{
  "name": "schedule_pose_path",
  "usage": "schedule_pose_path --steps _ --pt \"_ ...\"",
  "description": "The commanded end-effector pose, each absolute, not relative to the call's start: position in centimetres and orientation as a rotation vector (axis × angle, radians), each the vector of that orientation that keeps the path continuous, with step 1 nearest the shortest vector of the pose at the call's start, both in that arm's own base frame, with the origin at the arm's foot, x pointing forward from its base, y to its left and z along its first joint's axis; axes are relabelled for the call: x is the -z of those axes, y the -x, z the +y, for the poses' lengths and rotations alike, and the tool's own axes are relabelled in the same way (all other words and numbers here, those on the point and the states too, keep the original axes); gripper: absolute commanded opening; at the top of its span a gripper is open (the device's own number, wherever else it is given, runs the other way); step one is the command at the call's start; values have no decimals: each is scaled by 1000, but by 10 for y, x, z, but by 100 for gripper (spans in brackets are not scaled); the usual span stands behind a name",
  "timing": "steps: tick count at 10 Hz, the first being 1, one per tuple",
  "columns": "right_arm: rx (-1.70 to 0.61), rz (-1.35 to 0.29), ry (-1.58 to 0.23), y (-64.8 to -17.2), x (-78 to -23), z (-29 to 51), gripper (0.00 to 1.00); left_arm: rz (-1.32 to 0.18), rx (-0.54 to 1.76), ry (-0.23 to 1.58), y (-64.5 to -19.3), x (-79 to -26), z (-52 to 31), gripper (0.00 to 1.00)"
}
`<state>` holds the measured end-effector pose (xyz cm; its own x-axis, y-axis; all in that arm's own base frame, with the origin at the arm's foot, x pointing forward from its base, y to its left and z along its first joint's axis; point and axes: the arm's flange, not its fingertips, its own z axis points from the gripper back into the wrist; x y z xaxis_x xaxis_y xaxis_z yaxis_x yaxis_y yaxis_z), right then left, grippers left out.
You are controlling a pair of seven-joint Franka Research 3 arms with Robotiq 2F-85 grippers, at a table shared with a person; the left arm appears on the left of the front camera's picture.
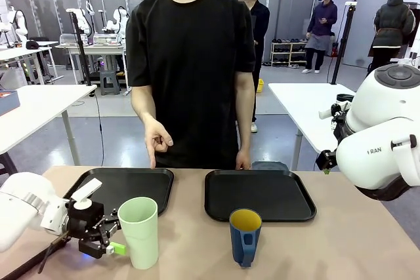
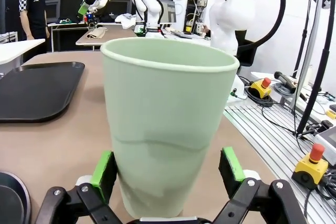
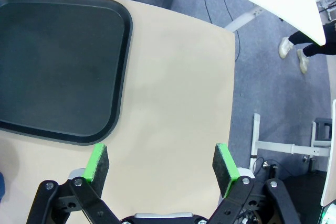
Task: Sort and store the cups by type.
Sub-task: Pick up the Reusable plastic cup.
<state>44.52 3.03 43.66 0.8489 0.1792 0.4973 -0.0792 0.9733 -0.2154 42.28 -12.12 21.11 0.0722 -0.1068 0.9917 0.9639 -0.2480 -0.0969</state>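
Observation:
A tall pale green tumbler (image 1: 139, 231) stands upright near the table's front edge, left of the middle. My left gripper (image 1: 113, 234) is at its left side. In the left wrist view the tumbler (image 2: 165, 129) stands between the green pads (image 2: 103, 167) of that open gripper (image 2: 167, 166), and I cannot tell whether a pad touches it. A dark blue mug (image 1: 245, 235) with a yellow inside stands to its right, in front of the right tray. My right gripper (image 3: 160, 163) hangs open over bare table with nothing between its fingers.
Two black trays lie side by side, the left tray (image 1: 125, 185) and the right tray (image 1: 259, 195), seen also from the right wrist (image 3: 52, 61). A person stands at the far side, one hand (image 1: 156, 139) pointing down over the left tray. The table's right edge (image 3: 231, 103) is close to my right gripper.

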Motion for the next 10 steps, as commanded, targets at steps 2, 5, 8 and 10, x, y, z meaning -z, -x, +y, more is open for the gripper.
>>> schedule_pose_path --steps 2,5,8,10 --pt "-140 -541 197 -445 -436 31 100 -1000 1400 1347 -423 -203 -129 100" --pt "-140 -541 197 -445 -436 31 100 -998 1402 1350 -426 -197 -139 100" --pt "-140 -541 197 -445 -436 31 100 -988 1400 1377 -426 -193 -151 100" --pt "-140 -541 197 -445 -436 31 100 -972 1413 1395 -422 -193 -159 100"
